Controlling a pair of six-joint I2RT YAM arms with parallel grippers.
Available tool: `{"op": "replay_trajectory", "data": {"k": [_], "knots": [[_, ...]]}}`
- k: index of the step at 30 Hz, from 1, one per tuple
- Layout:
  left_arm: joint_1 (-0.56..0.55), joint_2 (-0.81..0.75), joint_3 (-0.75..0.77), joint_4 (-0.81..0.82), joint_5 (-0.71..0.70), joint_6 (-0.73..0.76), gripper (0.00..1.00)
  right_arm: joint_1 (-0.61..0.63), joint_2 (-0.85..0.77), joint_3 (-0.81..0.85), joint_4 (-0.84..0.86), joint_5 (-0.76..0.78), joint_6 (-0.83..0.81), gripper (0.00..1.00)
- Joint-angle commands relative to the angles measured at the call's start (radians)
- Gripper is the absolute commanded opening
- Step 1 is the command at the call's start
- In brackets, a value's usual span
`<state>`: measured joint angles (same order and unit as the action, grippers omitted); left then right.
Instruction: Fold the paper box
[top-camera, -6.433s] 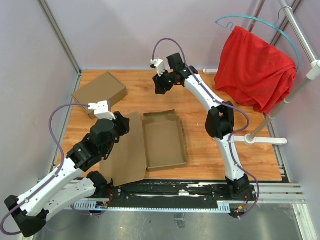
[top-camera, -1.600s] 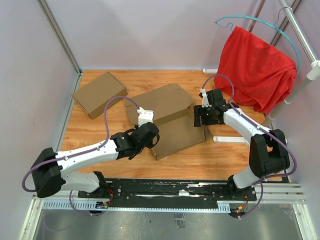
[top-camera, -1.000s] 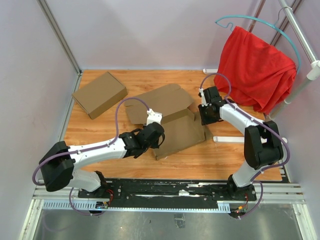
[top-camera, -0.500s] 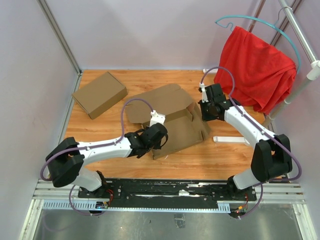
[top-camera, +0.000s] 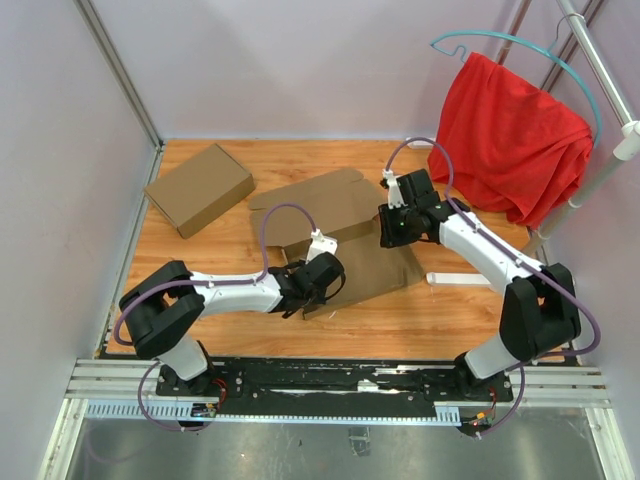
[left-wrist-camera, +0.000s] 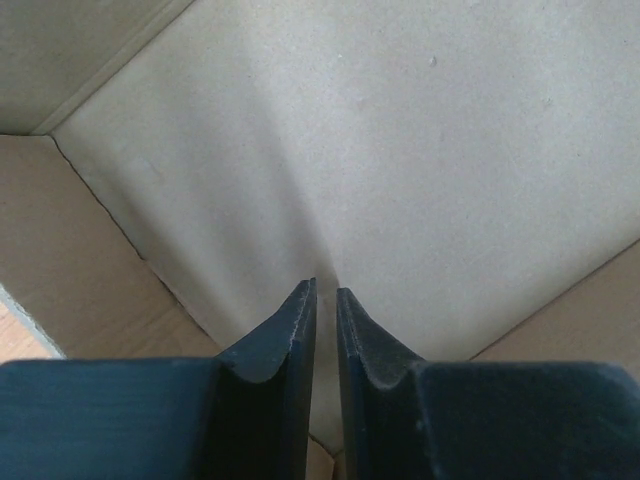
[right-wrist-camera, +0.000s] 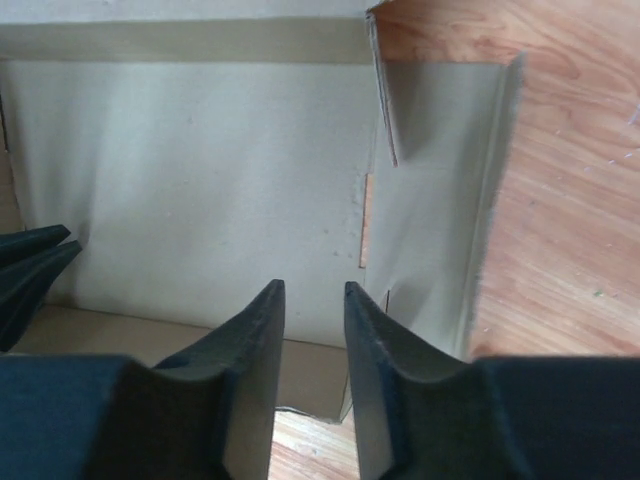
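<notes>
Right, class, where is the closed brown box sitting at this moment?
In the top view, the closed brown box lies at the far left corner of the table, left of the half-folded paper box.

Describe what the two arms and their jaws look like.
Both the left arm and the right arm have white tubular links joined by bulky black joints. A thin purple cable loops loosely alongside each one, and a small white block sits near each wrist. The jaws, seen in the wrist views, are matte blue-black: two flat fingers tapering to narrow tips with a scooped inner face.
</notes>
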<state>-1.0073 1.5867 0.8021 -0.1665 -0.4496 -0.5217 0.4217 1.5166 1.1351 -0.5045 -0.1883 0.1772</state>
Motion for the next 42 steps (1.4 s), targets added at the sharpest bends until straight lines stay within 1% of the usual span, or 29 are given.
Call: {"op": "replay_trajectory", "data": {"k": [1, 6, 8, 10, 15, 19, 24, 29, 33, 38, 40, 41, 42], "knots": [[0.003, 0.001, 0.019, -0.022, -0.055, -0.012, 0.2, -0.021, -0.055, -0.004, 0.051, 0.062, 0.032, 0.34], [0.004, 0.006, 0.003, -0.121, -0.156, -0.015, 0.19, -0.111, -0.1, -0.039, 0.092, 0.139, 0.063, 0.36], [0.007, -0.003, -0.019, -0.154, -0.199, -0.02, 0.19, -0.147, -0.074, -0.049, 0.094, 0.157, 0.057, 0.36], [0.02, -0.023, -0.046, -0.168, -0.213, -0.024, 0.19, -0.182, -0.024, -0.058, 0.09, 0.141, 0.052, 0.37], [0.075, -0.114, -0.109, -0.146, -0.16, -0.017, 0.18, -0.196, 0.074, -0.109, 0.135, 0.058, 0.048, 0.34], [0.079, -0.139, -0.104, -0.146, -0.154, -0.013, 0.18, -0.195, 0.079, -0.174, 0.184, -0.014, 0.061, 0.31], [0.079, -0.104, -0.078, -0.092, -0.084, -0.001, 0.18, -0.18, 0.05, -0.242, 0.216, -0.09, 0.068, 0.3], [0.079, -0.05, -0.071, -0.047, -0.034, -0.001, 0.18, -0.141, 0.036, -0.288, 0.246, -0.168, 0.079, 0.3], [0.079, -0.015, -0.08, -0.027, -0.008, -0.005, 0.17, -0.128, 0.025, -0.316, 0.308, -0.257, 0.114, 0.3], [0.078, -0.009, -0.094, -0.003, 0.016, -0.014, 0.17, -0.118, -0.01, -0.317, 0.33, -0.286, 0.144, 0.3], [0.079, -0.005, -0.096, -0.001, 0.017, -0.015, 0.17, -0.117, -0.029, -0.308, 0.314, -0.274, 0.147, 0.31], [0.079, -0.003, -0.096, -0.001, 0.016, -0.015, 0.17, -0.118, -0.041, -0.306, 0.303, -0.26, 0.147, 0.34], [0.079, 0.0, -0.096, -0.001, 0.016, -0.016, 0.17, -0.118, -0.054, -0.303, 0.292, -0.244, 0.144, 0.4]]}}
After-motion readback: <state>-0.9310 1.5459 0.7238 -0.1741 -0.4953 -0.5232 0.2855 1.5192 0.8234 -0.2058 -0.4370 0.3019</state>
